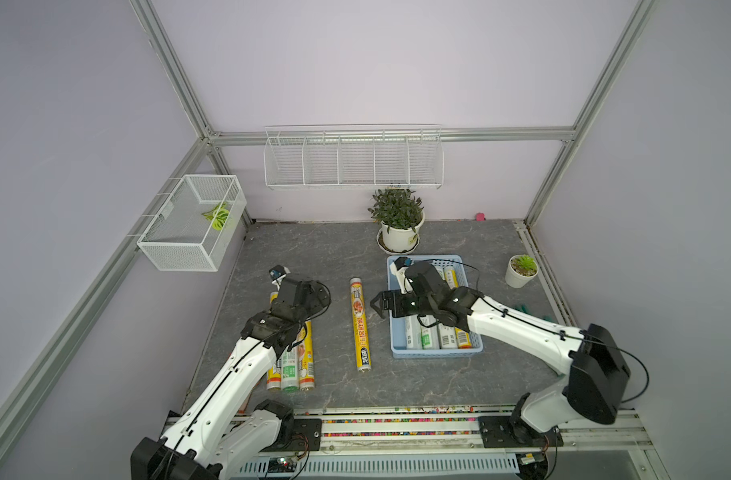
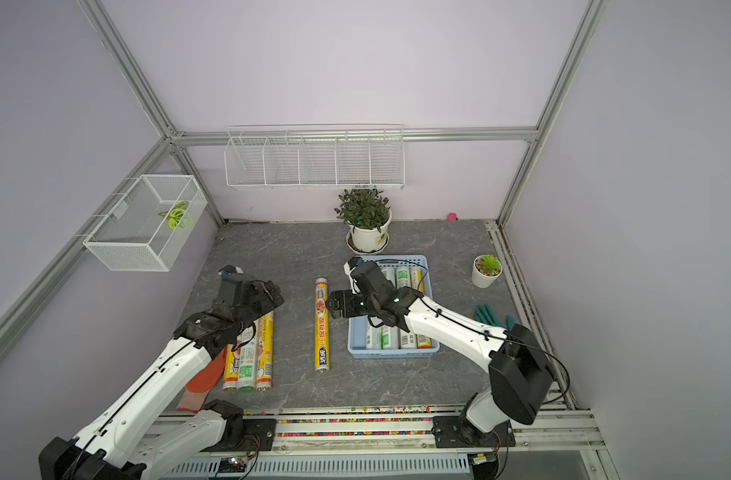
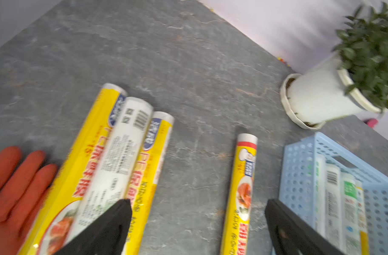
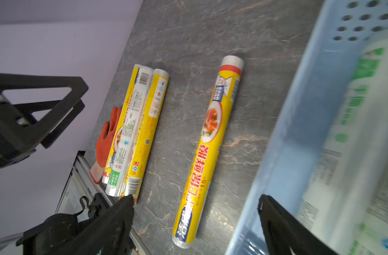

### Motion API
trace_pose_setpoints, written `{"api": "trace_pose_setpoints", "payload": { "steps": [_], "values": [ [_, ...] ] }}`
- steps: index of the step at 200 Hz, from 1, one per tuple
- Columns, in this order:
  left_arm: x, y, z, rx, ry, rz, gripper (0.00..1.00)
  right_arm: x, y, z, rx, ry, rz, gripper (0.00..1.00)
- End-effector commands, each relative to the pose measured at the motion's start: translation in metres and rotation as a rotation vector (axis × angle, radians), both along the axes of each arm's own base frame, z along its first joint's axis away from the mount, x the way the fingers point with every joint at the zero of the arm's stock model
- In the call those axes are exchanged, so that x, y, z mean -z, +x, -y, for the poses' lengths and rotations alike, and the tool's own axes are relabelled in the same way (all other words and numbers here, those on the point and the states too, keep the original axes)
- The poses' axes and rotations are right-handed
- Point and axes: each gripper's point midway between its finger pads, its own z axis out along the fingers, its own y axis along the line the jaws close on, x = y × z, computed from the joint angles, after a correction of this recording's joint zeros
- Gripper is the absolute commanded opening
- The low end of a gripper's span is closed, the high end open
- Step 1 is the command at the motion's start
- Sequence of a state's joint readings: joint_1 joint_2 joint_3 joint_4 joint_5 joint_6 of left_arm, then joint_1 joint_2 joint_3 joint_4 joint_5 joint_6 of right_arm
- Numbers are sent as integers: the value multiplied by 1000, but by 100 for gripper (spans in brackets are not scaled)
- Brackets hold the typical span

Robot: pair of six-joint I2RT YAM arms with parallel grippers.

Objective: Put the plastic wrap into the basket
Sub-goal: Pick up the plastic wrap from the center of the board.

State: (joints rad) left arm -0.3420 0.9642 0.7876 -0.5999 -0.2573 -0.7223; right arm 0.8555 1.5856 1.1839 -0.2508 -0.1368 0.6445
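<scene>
A lone yellow plastic wrap roll lies on the grey table, left of the light-blue basket. Several rolls lie inside the basket. Three more rolls lie side by side at the left, partly under my left arm. My left gripper hangs open above the table by those three rolls and holds nothing. My right gripper stands open and empty over the basket's left rim, beside the lone roll.
An orange glove lies left of the three rolls. A green glove lies right of the basket. A potted plant stands behind the basket, a small succulent pot to its right. A wire-mesh box and a wire rack hang on the walls.
</scene>
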Motion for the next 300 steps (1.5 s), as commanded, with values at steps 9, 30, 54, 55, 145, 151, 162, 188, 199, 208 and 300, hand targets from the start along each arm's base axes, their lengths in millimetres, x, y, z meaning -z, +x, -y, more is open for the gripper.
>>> {"api": "trace_pose_setpoints", "payload": {
  "steps": [9, 30, 54, 55, 145, 151, 162, 188, 199, 208, 300],
  "values": [
    [27, -13, -26, -63, -54, -105, 100, 10, -6, -41, -107, -13, -3, 94],
    [44, -17, -45, -128, -69, -175, 98, 20, -9, -68, -152, -20, -18, 93],
    [56, -13, -50, -116, -79, -201, 98, 31, -10, -96, -187, -15, -23, 93],
    [57, -12, -50, -116, -78, -202, 98, 32, -10, -97, -187, -15, -22, 93],
    [97, 2, -64, -153, -81, -344, 76, 63, -9, -149, -203, 32, -72, 99],
    [100, 2, -64, -154, -80, -356, 75, 62, -10, -150, -207, 37, -73, 99],
    [104, 5, -63, -142, -76, -365, 73, 64, -10, -152, -212, 42, -80, 99],
    [111, 11, -59, -98, -70, -421, 67, 67, -11, -155, -214, 53, -101, 99],
    [114, 12, -62, -106, -53, -439, 66, 69, -12, -157, -216, 56, -107, 99],
    [117, 12, -62, -105, -51, -448, 66, 72, -12, -157, -213, 54, -112, 99],
    [131, 2, -41, -45, -54, -568, 71, 74, -12, -151, -205, 36, -127, 99]
  ]
}}
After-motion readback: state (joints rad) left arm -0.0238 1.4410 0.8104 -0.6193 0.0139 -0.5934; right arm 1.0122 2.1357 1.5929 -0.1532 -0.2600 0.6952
